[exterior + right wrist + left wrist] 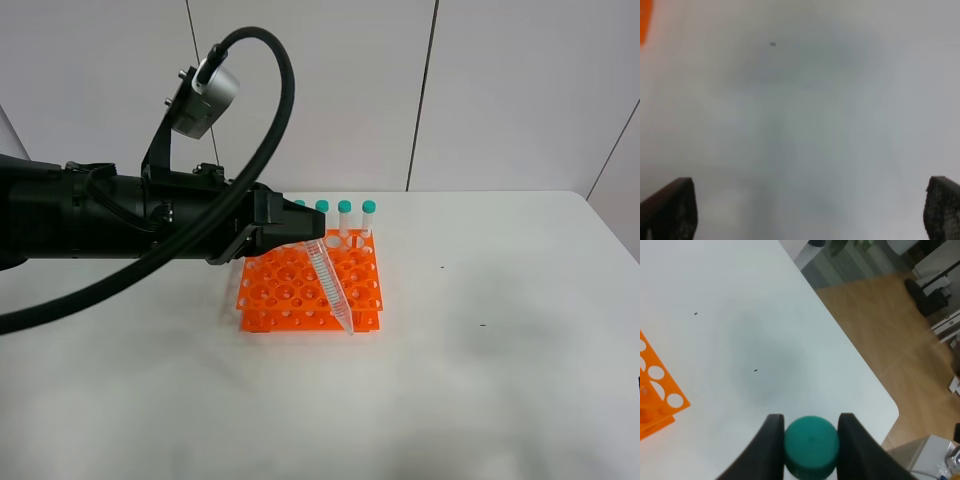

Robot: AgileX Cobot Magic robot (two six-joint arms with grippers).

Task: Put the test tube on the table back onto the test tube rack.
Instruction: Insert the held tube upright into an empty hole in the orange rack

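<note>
Left end effector point(810, 419) clenched on the test tube point(333, 288), slanting toward five o'clock over the test tube rack point(288, 286); I'd straighten, then lower it. Right end effector point(811, 200) released.

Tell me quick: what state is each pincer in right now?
Left pincer: shut on the test tube.
Right pincer: open, holding nothing.
</note>
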